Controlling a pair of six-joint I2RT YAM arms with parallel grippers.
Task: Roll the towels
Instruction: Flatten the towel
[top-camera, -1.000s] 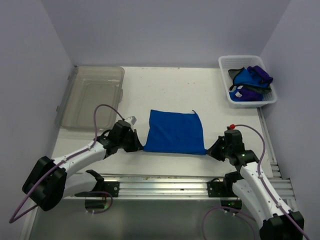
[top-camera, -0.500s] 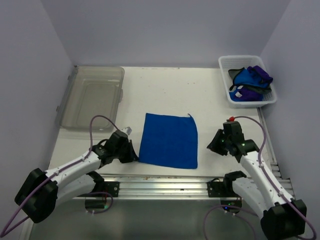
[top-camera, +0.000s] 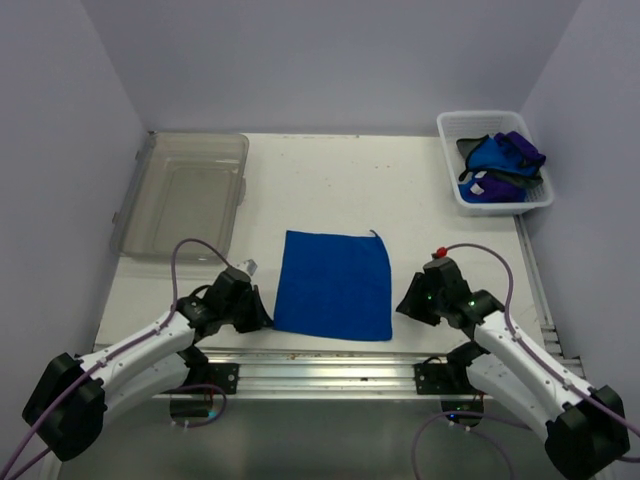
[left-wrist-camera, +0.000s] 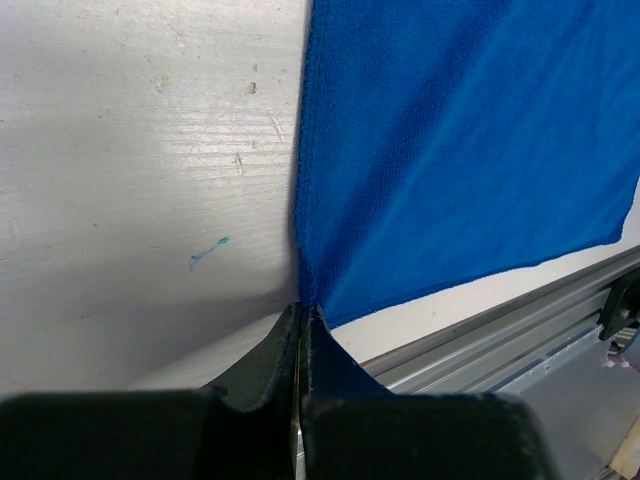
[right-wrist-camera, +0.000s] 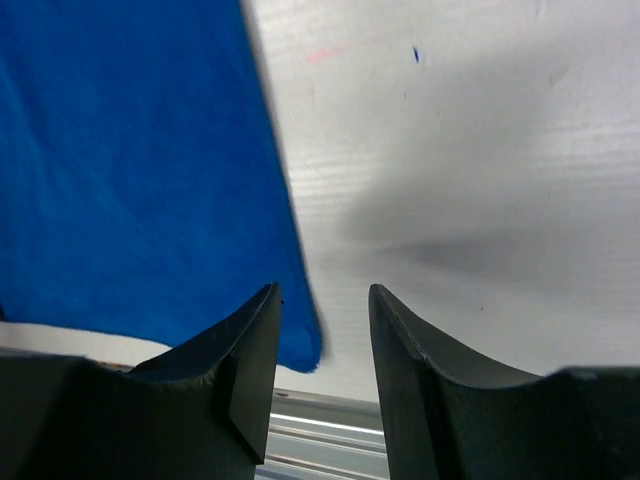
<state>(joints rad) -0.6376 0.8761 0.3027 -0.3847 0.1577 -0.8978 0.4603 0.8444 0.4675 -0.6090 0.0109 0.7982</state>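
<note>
Fingers (left-wrist-camera: 268, 352) of the left gripper (left-wrist-camera: 303, 312) pinch a towel corner; the right gripper (right-wrist-camera: 322, 292) stands parted and holds nothing.

The blue towel (top-camera: 335, 285) lies spread flat on the white table (top-camera: 330, 180), between the two arms and close to the near edge. The left gripper's tips are pressed together on the towel's near-left corner. The right gripper's fingers are moderately apart over bare table, with the towel's near-right corner lying just beside one finger. More towels (top-camera: 500, 155), blue and purple, sit bunched in a white basket (top-camera: 505, 208) at the far right corner. A clear plastic bin (top-camera: 240, 185) rests at the far left.
</note>
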